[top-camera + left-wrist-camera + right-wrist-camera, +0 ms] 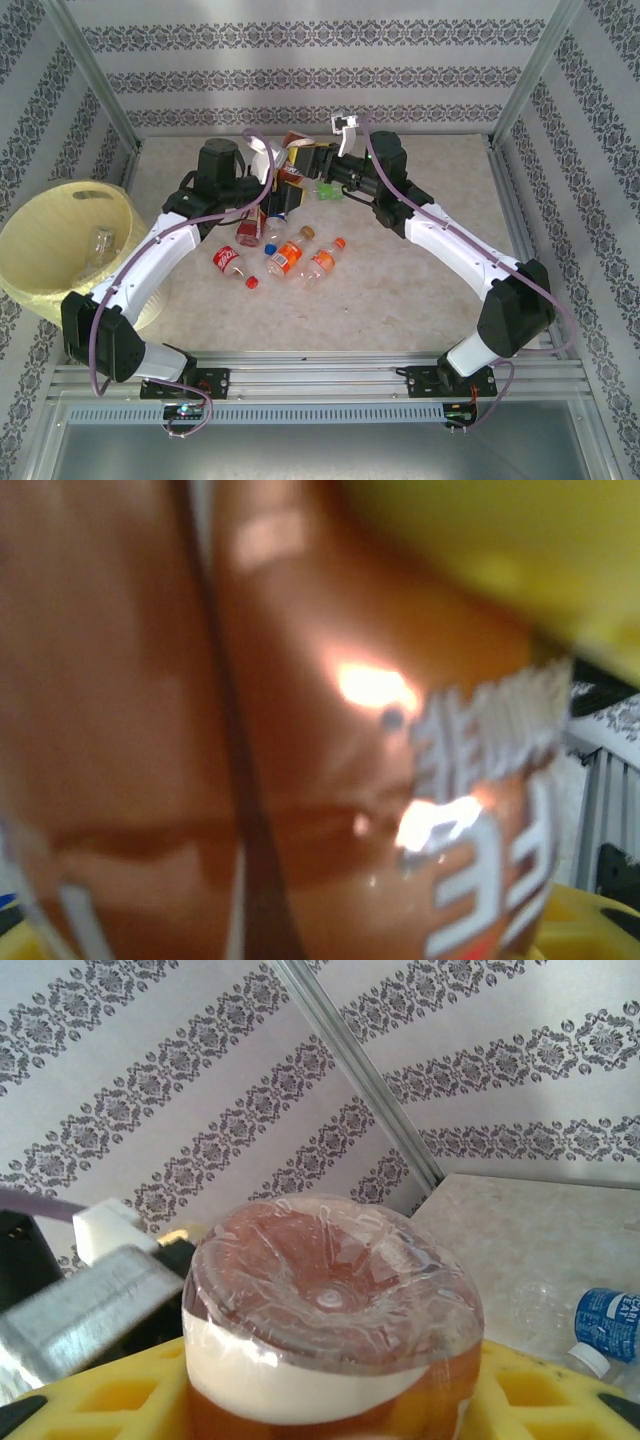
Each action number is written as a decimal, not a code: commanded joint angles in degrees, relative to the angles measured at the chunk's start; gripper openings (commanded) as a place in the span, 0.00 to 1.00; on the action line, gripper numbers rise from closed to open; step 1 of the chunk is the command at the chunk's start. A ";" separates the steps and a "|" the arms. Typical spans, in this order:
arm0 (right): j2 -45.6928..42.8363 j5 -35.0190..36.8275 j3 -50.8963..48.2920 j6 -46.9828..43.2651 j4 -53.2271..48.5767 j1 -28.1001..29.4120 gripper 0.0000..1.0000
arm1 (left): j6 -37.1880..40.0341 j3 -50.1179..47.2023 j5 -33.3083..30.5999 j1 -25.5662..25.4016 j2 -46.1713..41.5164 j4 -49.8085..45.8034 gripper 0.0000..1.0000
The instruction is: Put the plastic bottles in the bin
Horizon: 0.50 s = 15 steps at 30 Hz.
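Bottle [330, 1290] sits clamped in right hand [325, 1400]

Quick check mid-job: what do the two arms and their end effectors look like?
Both the left arm and right arm have white curved link shells and black joint housings, with a thin purple cable looping along each. The end effector pads are yellow with a grid of hollows.

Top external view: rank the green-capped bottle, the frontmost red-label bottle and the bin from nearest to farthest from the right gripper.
1. Green-capped bottle, right beside the right gripper.
2. Frontmost red-label bottle, mid-table, left of centre.
3. Bin, far left edge.
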 commanded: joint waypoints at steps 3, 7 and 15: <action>-0.03 -0.18 2.49 -1.26 1.04 0.38 0.54 | 2.40 -1.41 0.04 -0.56 -1.59 -0.73 0.36; 0.15 -1.93 3.31 -1.61 1.00 0.38 0.64 | 1.69 -1.02 -1.34 -0.58 -1.97 -0.73 0.30; -4.95 7.99 1.11 -7.38 -1.98 -0.38 0.98 | -3.46 2.00 -27.57 -0.06 -5.82 -5.59 0.31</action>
